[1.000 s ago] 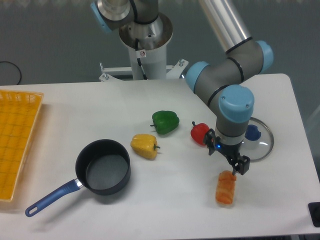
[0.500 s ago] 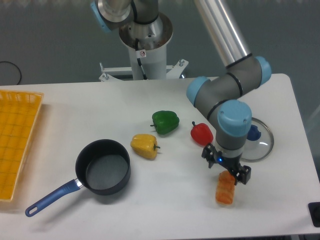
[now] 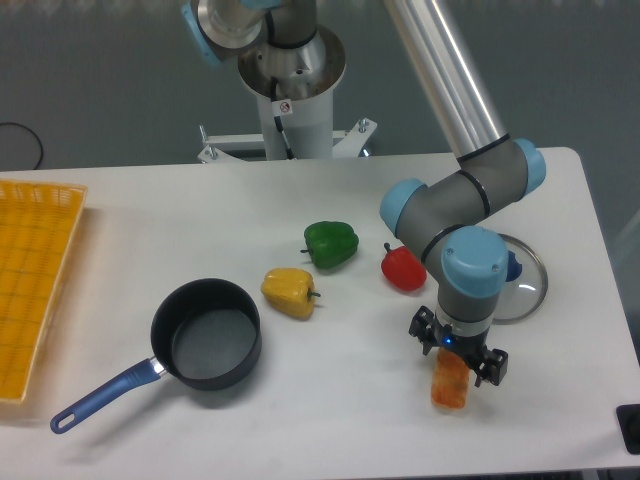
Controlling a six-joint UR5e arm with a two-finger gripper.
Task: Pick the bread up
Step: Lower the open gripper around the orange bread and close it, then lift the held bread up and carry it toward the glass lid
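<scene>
On the white table (image 3: 330, 420), near its front right edge: a small, glossy orange-and-tan oblong toy bread loaf (image 3: 450, 385), lying flat with its long axis running toward the camera. Directly above its far end, and overlapping it in this view: the black two-finger gripper (image 3: 458, 352) of the grey-and-blue robot arm (image 3: 455, 205), pointing straight down. Jaws spread, one finger showing on either side of the loaf's upper end, straddling it; actual contact with the plastic impossible to judge from this angle. Lower two thirds of the loaf fully visible below the gripper, resting on the table.

Just behind and to the left of the gripper: a red toy bell pepper (image 3: 403, 268), in full view beside the arm's wrist. Further left, a green toy bell pepper (image 3: 330, 243), and in front of that a yellow toy bell pepper (image 3: 289, 292), the three well apart from the loaf. To the right of the wrist, half hidden behind it: a round glass pot lid with a blue knob (image 3: 523, 285), flat on the table.

On the left half of the table: a dark, round saucepan with a blue handle (image 3: 205, 335), upright, handle angled toward the front left corner. At the far left edge: an orange plastic lattice basket (image 3: 32, 280), cut off by the frame. At the back centre: the arm's white mounting column (image 3: 290, 115).
</scene>
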